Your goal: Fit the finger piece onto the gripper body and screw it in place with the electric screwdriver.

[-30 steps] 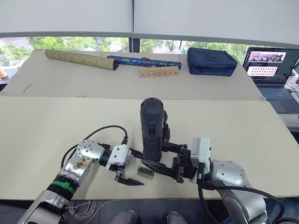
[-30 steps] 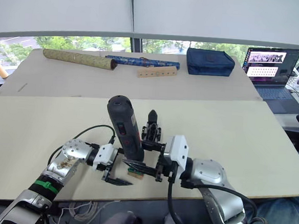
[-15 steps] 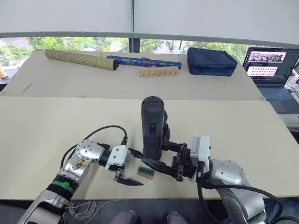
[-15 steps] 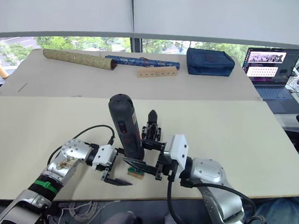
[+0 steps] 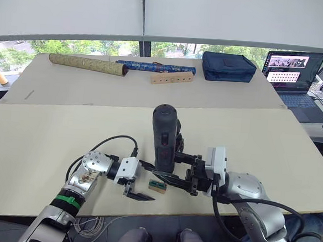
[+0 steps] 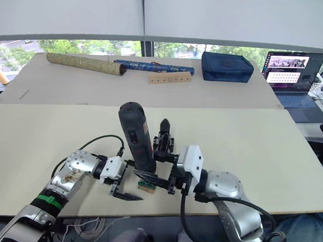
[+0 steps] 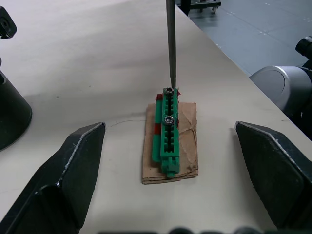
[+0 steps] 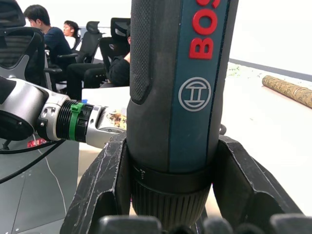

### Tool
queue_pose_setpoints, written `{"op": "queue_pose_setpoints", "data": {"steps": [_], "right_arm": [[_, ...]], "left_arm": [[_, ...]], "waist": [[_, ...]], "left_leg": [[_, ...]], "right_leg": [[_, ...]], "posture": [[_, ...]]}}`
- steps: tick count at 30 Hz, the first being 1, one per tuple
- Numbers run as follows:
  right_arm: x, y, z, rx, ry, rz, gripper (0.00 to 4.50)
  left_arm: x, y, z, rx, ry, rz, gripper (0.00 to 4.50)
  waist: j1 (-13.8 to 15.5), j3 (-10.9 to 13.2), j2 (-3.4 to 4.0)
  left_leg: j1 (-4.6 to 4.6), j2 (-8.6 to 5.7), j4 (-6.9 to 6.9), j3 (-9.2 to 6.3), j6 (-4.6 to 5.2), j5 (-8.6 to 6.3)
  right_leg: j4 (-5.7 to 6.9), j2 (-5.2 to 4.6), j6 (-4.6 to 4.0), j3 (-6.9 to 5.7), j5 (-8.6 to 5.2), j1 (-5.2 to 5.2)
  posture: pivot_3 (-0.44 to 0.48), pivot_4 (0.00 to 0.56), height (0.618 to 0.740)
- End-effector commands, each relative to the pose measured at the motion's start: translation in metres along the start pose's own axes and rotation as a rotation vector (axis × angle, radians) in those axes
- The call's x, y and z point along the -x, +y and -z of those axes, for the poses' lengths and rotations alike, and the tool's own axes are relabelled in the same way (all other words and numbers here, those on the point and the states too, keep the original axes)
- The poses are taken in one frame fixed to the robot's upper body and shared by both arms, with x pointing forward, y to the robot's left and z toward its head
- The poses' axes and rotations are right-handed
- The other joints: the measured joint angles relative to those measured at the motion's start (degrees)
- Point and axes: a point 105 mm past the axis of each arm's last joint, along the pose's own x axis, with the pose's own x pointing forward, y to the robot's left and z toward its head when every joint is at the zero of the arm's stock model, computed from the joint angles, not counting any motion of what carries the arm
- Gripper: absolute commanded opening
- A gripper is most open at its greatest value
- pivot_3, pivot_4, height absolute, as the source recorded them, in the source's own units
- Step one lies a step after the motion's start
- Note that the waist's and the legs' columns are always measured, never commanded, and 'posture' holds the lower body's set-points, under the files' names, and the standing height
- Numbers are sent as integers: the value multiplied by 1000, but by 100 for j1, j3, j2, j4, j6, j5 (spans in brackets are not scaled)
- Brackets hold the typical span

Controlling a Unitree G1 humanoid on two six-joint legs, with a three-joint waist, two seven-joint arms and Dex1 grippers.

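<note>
The electric screwdriver stands upright, dark grey with a red button, and my right gripper is shut on its lower barrel. Its thin metal bit rests on a screw head at the far end of a small green-and-tan block. My left gripper is open, one finger on each side of that block without touching it. Just behind the screwdriver stands the black gripper body. A black pointed part, apparently the finger piece, sticks up from it.
At the table's back lie a patterned roll, a blue rolled tube, a wooden strip with holes and a navy bag. A laptop sits far right. The block lies close to the table's front edge. People sit on chairs.
The screwdriver's top has tipped very slightly to the right. Both grippers and the block stay where they were.
</note>
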Motion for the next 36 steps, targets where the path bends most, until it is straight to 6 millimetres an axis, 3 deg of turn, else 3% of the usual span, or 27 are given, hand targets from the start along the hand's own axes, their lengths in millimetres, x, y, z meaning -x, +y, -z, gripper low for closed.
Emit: {"op": "queue_pose_setpoints", "data": {"steps": [1, 36], "right_arm": [[-3, 3, -18, 70, -73, -25, 1912], [-3, 0, -21, 59, -61, -29, 1912]], "left_arm": [[-3, 0, -6, -27, -4, 16, 4500], [-7, 6, -22, -47, -9, 16, 4500]], "waist": [[-1, 0, 0], [-2, 0, 0]], "left_leg": [[0, 0, 0, 0, 0, 0], [-2, 0, -2, 0, 0, -1]], "right_leg": [[0, 0, 0, 0, 0, 0], [-3, 0, 0, 0, 0, -1]], "posture": [[0, 150, 740], [0, 150, 740]]}}
